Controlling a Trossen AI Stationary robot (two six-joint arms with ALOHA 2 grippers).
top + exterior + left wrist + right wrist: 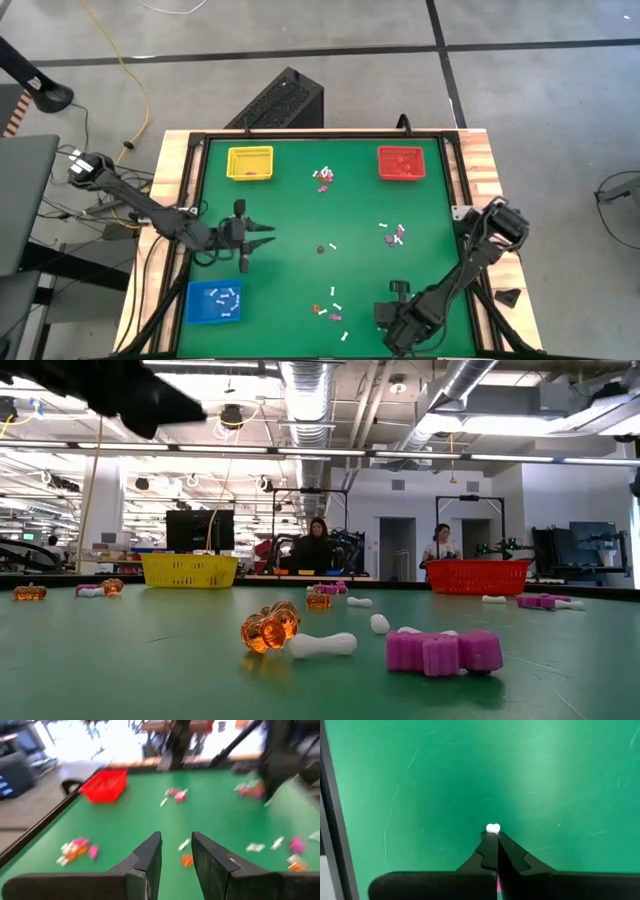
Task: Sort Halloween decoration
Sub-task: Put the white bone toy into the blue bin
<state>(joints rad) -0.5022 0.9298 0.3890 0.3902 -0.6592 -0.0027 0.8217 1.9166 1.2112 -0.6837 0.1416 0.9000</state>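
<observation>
The Halloween decoration lies scattered over the green table [290,215] as tiny white, purple-pink and orange trinkets, in clusters at the far middle [323,178], the right [395,235] and the near middle [330,312]. My right gripper [493,836] points down near the table's near edge [385,318], shut on a white stick-like trinket [493,827]. My left gripper [265,236] hovers level over the table's left half, open [176,845], with nothing between its fingers. My right gripper pinches the white trinket between its two fingertips, coming from above and pointing steeply down. Only the trinket's rounded, knobbed end [493,827] shows past the fingertips; the fingers hide the remainder. Whether it is lifted clear of the table I cannot tell.
A yellow tray [250,162] stands at the far left, a red tray [402,162] at the far right, a blue tray [213,302] with white pieces at the near left. In the low view an orange trinket [270,628], a white one [322,645] and a purple one [443,652] lie close by.
</observation>
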